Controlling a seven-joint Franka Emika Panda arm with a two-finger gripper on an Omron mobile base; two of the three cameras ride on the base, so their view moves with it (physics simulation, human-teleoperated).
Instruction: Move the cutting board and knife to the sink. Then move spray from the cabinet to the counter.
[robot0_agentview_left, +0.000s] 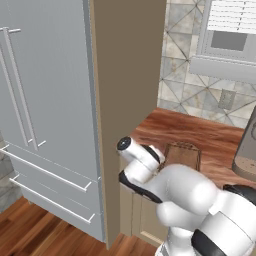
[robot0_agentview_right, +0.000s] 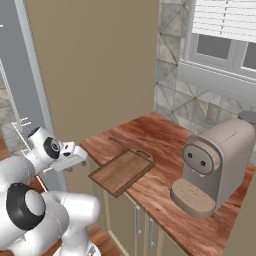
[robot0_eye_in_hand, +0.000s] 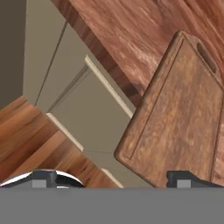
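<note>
The dark-brown cutting board (robot0_agentview_right: 122, 170) lies on the reddish wood counter (robot0_agentview_right: 160, 132) near its front left corner, and its near corner overhangs the edge. It also shows past my arm (robot0_agentview_left: 182, 154). My gripper (robot0_eye_in_hand: 113, 179) hovers open above that corner, with the board (robot0_eye_in_hand: 179, 122) lying below and between the two fingertips, apart from them. From the side the hand (robot0_agentview_right: 75, 159) sits just left of the counter's end. A thin dark streak (robot0_agentview_right: 116, 141) lies behind the board, too small to tell if it is the knife. Sink and spray are out of view.
A grey-brown coffee machine (robot0_agentview_right: 215, 165) stands on the counter right of the board. A tall beige panel (robot0_agentview_left: 125, 75) and a grey fridge (robot0_agentview_left: 45, 100) close off the left side. Beige cabinet doors (robot0_eye_in_hand: 74, 92) and wood floor (robot0_eye_in_hand: 26, 131) lie below the counter edge.
</note>
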